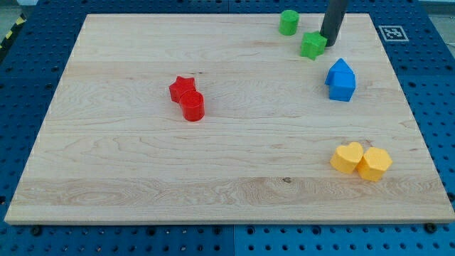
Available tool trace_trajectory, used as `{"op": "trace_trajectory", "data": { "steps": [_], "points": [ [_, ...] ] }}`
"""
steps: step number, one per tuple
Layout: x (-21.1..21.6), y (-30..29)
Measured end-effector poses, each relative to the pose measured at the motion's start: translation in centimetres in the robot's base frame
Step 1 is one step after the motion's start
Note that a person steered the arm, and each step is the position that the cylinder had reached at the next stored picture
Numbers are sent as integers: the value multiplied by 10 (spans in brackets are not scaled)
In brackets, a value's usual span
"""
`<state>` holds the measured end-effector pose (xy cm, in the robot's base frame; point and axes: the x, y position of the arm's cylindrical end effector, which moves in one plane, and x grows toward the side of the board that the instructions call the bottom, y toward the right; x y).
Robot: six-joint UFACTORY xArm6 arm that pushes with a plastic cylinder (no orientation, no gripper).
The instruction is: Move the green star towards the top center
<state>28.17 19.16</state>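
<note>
The green star [312, 45] lies near the view's top right on the wooden board [128, 163]. My tip [329, 43] stands right against the star's right side, touching or nearly touching it. A green cylinder [288, 22] stands up and to the left of the star, close to the board's top edge.
Two blue blocks [341, 80] sit together just below and right of the star. A red star [182, 88] and a red cylinder [193, 107] touch each other left of centre. A yellow heart [348, 158] and a yellow hexagon [375, 163] sit at lower right.
</note>
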Motion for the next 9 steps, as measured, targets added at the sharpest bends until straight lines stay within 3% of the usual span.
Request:
{"op": "trace_trajectory", "data": {
  "steps": [3, 7, 9],
  "points": [
    [25, 1],
    [34, -116],
    [22, -100]
  ]
}}
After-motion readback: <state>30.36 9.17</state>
